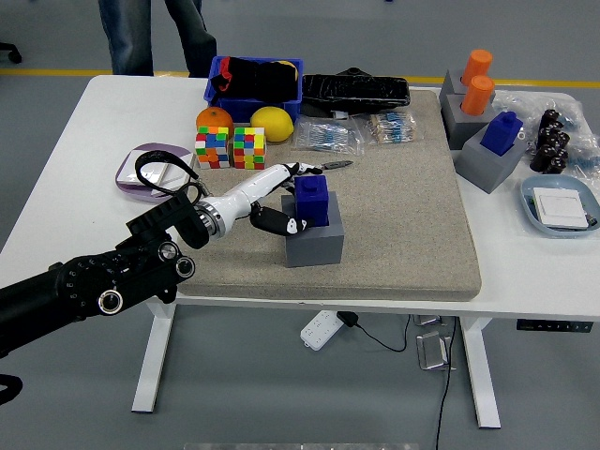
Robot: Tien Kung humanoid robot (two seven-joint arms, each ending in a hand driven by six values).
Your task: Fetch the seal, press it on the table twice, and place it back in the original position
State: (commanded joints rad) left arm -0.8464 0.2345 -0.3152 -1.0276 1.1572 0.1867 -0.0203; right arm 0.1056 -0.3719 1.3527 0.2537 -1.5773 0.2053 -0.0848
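Observation:
A blue seal (314, 202) stands upright in its grey base (314, 246) near the middle of the grey mat (403, 225). My left hand (289, 199) reaches in from the lower left and wraps the seal's left side. Its white fingers (292, 172) curl behind the seal and its black-tipped thumb (281, 223) lies in front, against the base. The hand is opening around the seal. My right arm does not show.
Two colour cubes (231, 148), an orange (214, 119) and a lemon (272, 123) lie just behind the hand. A second blue seal (503, 131) and two orange seals (477, 80) stand at the back right. A person's legs (127, 33) stand beyond the table.

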